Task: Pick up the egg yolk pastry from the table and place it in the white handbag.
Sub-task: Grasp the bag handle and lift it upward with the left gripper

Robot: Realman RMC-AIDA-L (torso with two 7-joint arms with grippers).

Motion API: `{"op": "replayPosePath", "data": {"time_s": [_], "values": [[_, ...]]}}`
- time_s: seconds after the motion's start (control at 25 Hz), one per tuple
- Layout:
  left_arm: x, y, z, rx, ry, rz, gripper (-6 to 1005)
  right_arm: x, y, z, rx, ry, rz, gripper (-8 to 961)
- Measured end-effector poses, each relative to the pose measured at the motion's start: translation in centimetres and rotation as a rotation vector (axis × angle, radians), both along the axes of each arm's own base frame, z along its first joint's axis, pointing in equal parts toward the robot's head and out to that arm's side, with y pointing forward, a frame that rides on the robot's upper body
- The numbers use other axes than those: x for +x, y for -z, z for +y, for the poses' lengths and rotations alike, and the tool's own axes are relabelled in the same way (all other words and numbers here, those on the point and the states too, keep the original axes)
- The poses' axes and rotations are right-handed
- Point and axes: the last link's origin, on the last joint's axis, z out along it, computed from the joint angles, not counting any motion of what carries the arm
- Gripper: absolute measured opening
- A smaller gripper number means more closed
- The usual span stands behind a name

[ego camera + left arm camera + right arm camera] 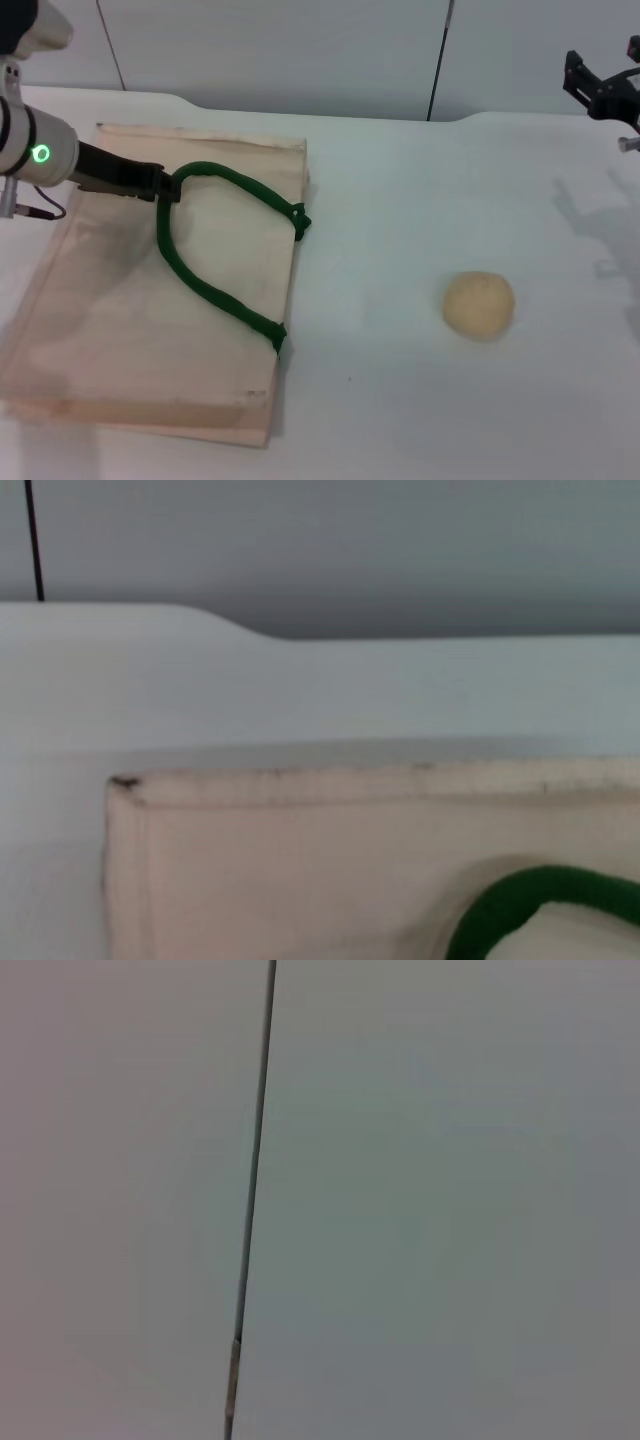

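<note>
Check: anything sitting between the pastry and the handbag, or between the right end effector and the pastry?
Nothing visible. Bare table separates the egg yolk pastry from the white handbag; the right end effector is raised at the far right. The left end effector is at the green handle.

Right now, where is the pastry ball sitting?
In the head view the egg yolk pastry sits alone on the white table, on the robot's right, apart from the white handbag lying flat on the left.

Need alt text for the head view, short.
A flat cream bag lies on the left of a white table, and the left hand is at its green rope handle. A round pale pastry sits alone to the right; the right hand is raised at the far right edge.
</note>
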Motion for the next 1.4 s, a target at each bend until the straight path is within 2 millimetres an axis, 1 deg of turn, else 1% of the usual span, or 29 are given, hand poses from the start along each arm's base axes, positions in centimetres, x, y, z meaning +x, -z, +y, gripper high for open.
{"op": "replayPosePath", "data": {"time_s": [0.44, 0.96, 1.2, 1.4], "values": [[0.17, -0.04, 0.25, -0.027, -0.003, 0.035, 359, 0.08, -0.18, -0.23, 0.005, -0.001, 0.001, 769], [0.07, -0.3, 0.44, -0.013, -0.005, 0.044, 359, 0.13, -0.09, -0.3, 0.001, -0.001, -0.003, 769], [0.0, -0.36, 0.6, 0.0, -0.001, 0.049, 272, -0.28, 0.03, -0.42, -0.002, -0.014, 0.001, 769], [-0.02, -0.36, 0.73, 0.007, 0.002, 0.053, 265, -0.64, -0.23, -0.67, 0.006, -0.027, 0.004, 769]]}}
